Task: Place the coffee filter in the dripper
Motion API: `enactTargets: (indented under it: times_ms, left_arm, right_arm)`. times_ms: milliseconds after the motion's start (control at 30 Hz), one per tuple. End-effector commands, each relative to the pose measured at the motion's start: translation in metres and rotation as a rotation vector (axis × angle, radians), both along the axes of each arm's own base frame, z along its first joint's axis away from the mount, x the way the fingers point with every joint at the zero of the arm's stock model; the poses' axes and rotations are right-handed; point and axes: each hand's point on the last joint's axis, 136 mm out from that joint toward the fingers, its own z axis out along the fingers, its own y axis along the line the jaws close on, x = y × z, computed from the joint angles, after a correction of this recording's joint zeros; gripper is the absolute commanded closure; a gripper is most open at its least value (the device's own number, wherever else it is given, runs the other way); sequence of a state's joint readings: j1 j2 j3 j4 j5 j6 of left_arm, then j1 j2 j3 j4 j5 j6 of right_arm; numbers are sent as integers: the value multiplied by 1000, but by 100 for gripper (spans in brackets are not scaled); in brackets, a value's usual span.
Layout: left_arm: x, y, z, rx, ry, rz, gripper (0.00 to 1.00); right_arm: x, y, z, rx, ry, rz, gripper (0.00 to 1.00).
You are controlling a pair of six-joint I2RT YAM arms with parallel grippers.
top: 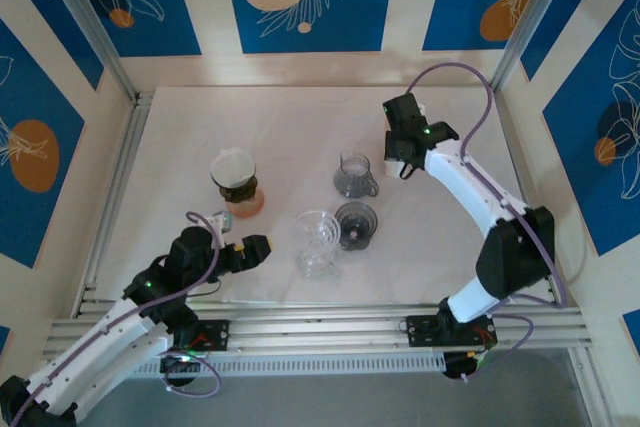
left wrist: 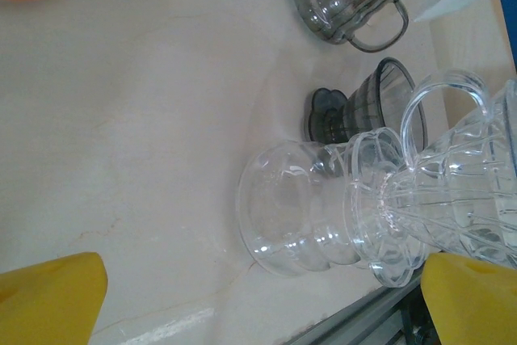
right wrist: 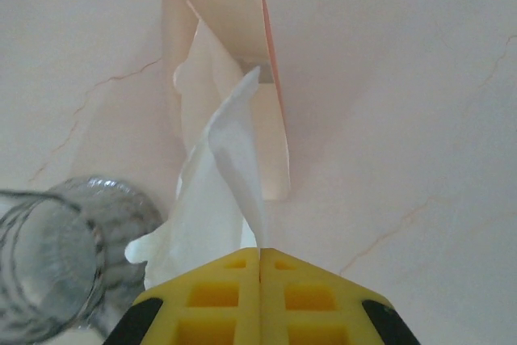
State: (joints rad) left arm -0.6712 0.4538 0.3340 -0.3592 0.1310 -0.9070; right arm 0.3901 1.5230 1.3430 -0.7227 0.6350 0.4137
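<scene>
Right fingers: pressed together, pinching the near edge of a white paper filter
Left fingers: spread wide and holding nothing, with both yellow tips short of the clear dripper, neither touching it
Paper filter: creased and folded; it runs from the pinch into a peach cardboard box lying on the table, and I cannot tell whether it is free of the box
Right gripper: at the far right of the table, just beside the grey glass cup, well apart from the other vessels
Left gripper: low at the near left, pointing at the clear dripper
Clear dripper: near the front middle of the table, with no paper in it
Dark dripper: just to the right of the clear one, between it and the grey cup
Orange dripper: left of centre, with a white paper cone sitting in its top
</scene>
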Motion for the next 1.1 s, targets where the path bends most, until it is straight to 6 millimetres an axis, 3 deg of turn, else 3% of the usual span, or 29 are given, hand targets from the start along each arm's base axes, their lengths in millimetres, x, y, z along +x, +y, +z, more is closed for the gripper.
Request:
enactTargets:
  times_ms: [0,267,567,800,1067]
  left_arm:
    - [-6,-4,3,-4,-9,-46,0]
    - [-7,-7,7,-8,-21,-65,0]
    - [-7,-11,12,4,-33,-99,0]
    - [-9,-11,15,2,-35,-108,0]
    - [-8,-12,20,2,-51,-113,0]
  right_arm:
    - [-30,3,24,31,-48,8,100]
    - [-114,45,69,161,-74,202,100]
    - [-200,107,108,392,115,451,100]
    - [-231,140,116,497,346,504,100]
    - [-226,165,97,574,537,425,100]
